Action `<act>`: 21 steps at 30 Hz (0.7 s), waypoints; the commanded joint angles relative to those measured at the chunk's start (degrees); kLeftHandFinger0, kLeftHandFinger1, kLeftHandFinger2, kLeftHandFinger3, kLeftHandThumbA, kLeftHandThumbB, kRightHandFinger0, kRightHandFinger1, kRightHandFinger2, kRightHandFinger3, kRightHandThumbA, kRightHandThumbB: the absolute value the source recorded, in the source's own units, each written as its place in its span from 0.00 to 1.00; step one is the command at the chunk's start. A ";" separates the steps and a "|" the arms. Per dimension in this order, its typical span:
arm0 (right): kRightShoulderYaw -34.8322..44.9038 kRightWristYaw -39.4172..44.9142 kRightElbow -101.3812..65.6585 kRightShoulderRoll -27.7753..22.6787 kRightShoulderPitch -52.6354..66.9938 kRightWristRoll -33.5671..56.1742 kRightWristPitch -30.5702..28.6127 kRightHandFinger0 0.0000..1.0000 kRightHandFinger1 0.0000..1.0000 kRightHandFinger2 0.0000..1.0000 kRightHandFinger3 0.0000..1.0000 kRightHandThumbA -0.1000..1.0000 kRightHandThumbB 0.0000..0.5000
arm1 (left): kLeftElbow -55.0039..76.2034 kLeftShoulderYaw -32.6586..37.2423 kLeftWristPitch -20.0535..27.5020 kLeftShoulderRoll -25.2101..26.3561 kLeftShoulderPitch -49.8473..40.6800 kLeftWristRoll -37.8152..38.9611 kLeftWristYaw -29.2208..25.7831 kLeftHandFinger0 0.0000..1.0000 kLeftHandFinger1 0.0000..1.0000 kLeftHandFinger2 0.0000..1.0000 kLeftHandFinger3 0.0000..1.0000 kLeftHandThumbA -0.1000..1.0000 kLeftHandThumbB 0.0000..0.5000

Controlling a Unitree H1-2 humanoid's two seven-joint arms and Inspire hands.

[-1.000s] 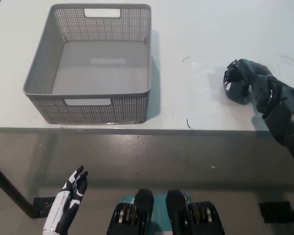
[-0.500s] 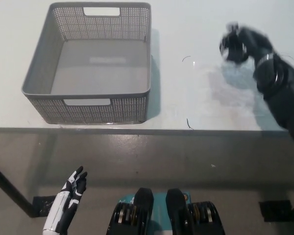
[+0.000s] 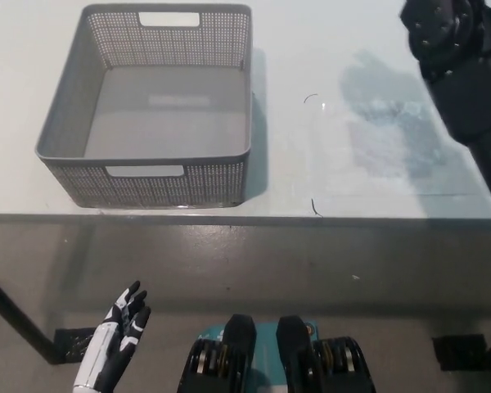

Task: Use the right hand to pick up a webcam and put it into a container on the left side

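White table [image 3: 311,180] fills the upper part of the view, with grey floor below its front edge. On its left part stands a grey perforated basket [image 3: 57,123], with nothing inside. Far right of the basket, the black right hand [image 3: 442,29] is raised at the top corner; its grip and the webcam cannot be made out. Below the basket, off the table, the white left hand [image 3: 119,332] rests with fingers spread.

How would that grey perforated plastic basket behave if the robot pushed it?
The grey perforated plastic basket looks empty and thin-walled, so probably light. It would likely slide on the smooth white table rather than tip, being low and wide. Its mesh walls may flex slightly.
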State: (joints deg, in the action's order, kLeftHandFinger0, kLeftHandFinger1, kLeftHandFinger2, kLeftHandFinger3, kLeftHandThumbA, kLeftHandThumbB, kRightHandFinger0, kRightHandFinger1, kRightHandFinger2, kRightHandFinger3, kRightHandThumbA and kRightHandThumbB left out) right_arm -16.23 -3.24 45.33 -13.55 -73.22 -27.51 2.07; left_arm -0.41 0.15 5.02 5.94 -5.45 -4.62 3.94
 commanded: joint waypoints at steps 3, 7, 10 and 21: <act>-0.05 1.53 -1.03 6.50 -6.69 0.94 1.95 0.05 0.57 0.92 1.00 0.00 0.41 | -0.80 1.25 3.01 0.73 -0.30 -1.00 0.21 1.00 1.00 1.00 1.00 0.89 0.05; -1.57 -0.24 3.96 12.63 -8.36 -0.16 0.73 0.00 0.44 0.87 0.86 0.00 0.46 | -1.21 1.80 3.66 0.33 -0.99 -0.65 0.28 1.00 1.00 1.00 1.00 0.89 0.06; -2.49 -0.95 7.23 15.17 -8.90 -0.77 -0.42 0.00 0.40 0.83 0.81 0.00 0.53 | -1.72 2.46 4.69 0.31 -1.24 -0.98 0.21 1.00 1.00 1.00 1.00 0.88 0.04; -6.80 -5.94 26.70 23.17 -11.90 -2.42 -5.98 0.00 0.41 0.81 0.75 0.00 0.47 | -2.14 4.07 5.68 0.72 -0.19 -2.55 0.06 1.00 1.00 1.00 1.00 0.88 0.12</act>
State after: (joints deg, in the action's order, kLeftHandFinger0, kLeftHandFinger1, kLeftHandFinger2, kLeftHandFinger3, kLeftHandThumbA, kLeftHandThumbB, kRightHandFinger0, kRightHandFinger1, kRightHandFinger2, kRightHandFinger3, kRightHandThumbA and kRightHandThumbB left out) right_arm -21.58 -4.71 68.65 8.44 -78.61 -28.37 0.05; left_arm -3.15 3.63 7.92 5.99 -6.29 -6.04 4.06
